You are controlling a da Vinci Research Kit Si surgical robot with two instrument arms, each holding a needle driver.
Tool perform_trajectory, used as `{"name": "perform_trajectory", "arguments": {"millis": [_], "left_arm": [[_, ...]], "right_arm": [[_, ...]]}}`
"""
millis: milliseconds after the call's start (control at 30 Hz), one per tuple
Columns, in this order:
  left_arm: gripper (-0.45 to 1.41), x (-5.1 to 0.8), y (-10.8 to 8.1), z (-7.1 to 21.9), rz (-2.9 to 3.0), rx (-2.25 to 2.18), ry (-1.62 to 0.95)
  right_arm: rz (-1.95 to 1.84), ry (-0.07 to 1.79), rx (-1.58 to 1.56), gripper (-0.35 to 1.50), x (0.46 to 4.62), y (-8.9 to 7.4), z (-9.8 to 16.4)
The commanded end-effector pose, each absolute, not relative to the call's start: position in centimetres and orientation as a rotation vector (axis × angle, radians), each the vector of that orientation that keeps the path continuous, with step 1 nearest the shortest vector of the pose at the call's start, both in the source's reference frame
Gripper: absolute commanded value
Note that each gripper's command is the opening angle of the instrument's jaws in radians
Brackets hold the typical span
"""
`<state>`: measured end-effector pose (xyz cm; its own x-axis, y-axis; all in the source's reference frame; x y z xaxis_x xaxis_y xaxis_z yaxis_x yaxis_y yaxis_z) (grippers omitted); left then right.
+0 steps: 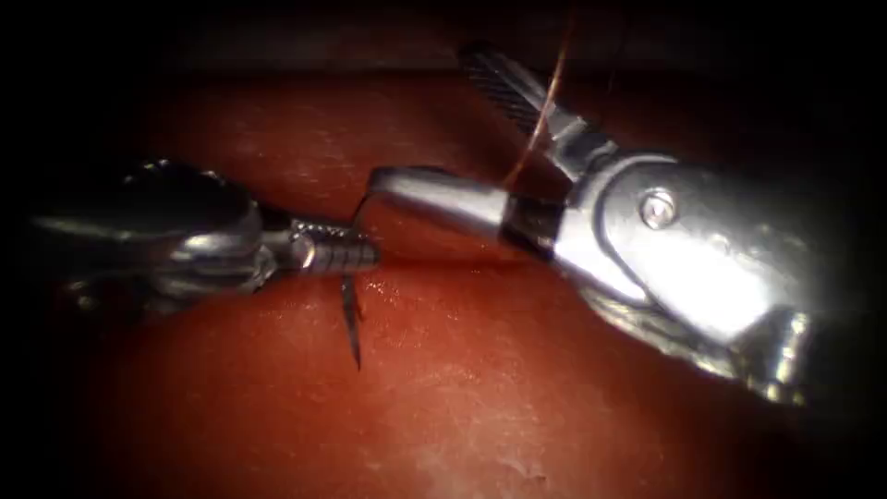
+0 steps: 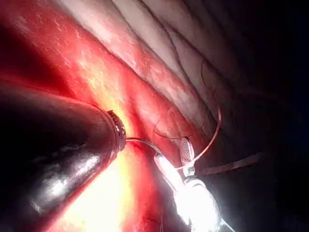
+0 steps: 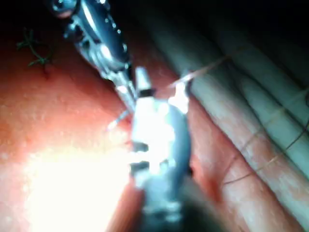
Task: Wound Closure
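Note:
In the endoscope view my left tool (image 1: 356, 255) comes in from the left with its jaws shut on the curved needle (image 1: 351, 323) near mid-curve. The needle's dark pointed end hangs down to the tissue (image 1: 480, 397); I cannot tell whether it enters it. Its other end curves up towards my right tool (image 1: 425, 120), whose jaws stand wide open with nothing held. The right tool's lower jaw tip lies next to that upper end. The thread (image 1: 545, 106) runs up between the open jaws. The left wrist view has the needle (image 2: 142, 142), thread (image 2: 215, 130) and right tool (image 2: 188, 169).
The tissue around both tools is red. The right wrist view has the left tool (image 3: 99, 41), strands of thread (image 3: 260, 140) across pale ridged tissue, and cut ends of thread (image 3: 33, 48) from an older stitch.

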<state>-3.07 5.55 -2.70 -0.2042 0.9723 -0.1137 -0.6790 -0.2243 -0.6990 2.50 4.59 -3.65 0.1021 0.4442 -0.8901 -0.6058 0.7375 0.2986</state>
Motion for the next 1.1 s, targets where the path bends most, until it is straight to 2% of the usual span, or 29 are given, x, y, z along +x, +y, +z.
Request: {"name": "perform_trajectory", "arguments": {"millis": [33, 267, 433, 700, 933, 1100], "left_arm": [[-0.35, -3.12, 5.59, -2.66, 1.71, -0.67, -0.633], [-0.35, -3.1, 5.68, -2.74, 1.609, -0.712, -0.834], [-0.35, -3.16, 5.7, -2.75, 1.559, -0.755, -0.917], [-0.35, -3.24, 5.65, -2.78, 1.538, -0.824, -1.002], [-0.35, -3.27, 5.61, -2.81, 1.537, -0.864, -1.05], [-0.35, -3.28, 5.59, -2.83, 1.496, -0.901, -1.135]], "right_arm": [[0.761, 1.257, -0.144, 1.41, 2.53, 4.6, -3.6], [0.621, 1.365, 0.01, 1.46, 2.33, 4.55, -3.59], [0.562, 1.365, 0.057, 1.4, 2.36, 4.49, -3.56], [0.515, 1.357, 0.062, 1.18, 2.52, 4.41, -3.36], [0.571, 1.358, 0.072, 1.01, 2.49, 4.46, -3.26], [0.609, 1.429, 0.091, 0.69, 2.48, 4.46, -3.26]]}}
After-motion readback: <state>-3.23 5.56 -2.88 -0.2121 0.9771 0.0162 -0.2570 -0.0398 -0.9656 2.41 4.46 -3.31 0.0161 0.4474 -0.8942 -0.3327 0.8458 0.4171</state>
